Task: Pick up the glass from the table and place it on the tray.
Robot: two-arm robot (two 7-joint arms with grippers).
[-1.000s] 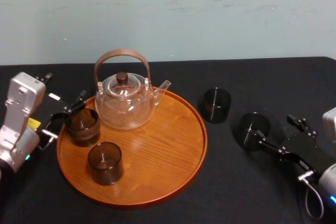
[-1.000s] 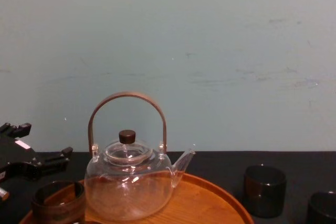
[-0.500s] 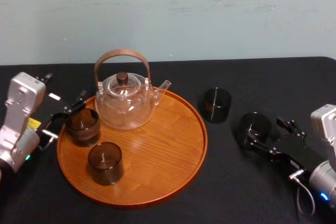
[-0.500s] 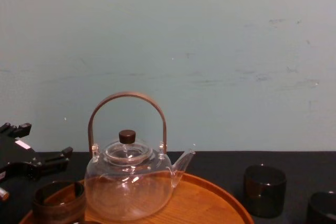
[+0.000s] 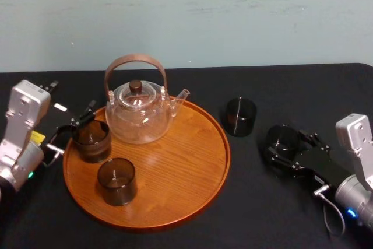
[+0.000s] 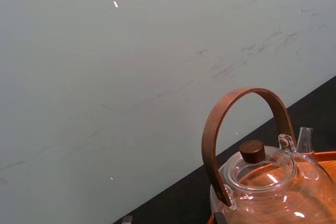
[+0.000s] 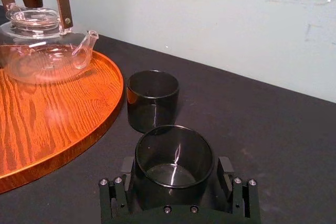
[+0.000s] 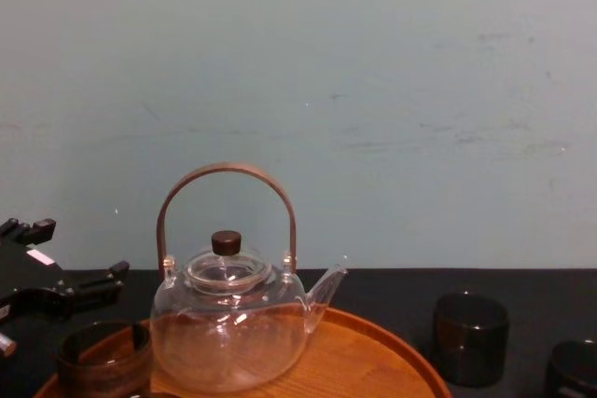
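Two dark glasses stand on the black table right of the tray [image 5: 224, 155]. The nearer glass [image 5: 284, 140] [image 7: 175, 161] [image 8: 571, 365] sits between the fingers of my right gripper [image 5: 289, 147] [image 7: 175, 170]. That gripper is open, one finger on each side of the glass, and the glass rests on the table. The other table glass [image 5: 240, 116] [image 7: 152, 99] [image 8: 470, 337] stands free, closer to the tray's rim [image 7: 113, 98]. My left gripper [image 5: 73, 129] [image 8: 75, 267] is open at the tray's left edge beside a glass [image 5: 91, 140] [image 8: 103, 361] standing on the tray.
A glass teapot [image 5: 139, 112] [image 6: 262, 182] [image 7: 42, 51] [image 8: 229, 323] with a brown arched handle stands at the back of the tray. A second glass [image 5: 116, 180] is on the tray's front left. The tray's right half is bare wood. A pale wall rises behind the table.
My right gripper has come down and moved a little left until its fingers straddle the nearer glass. The left arm and everything on the tray have stayed put.
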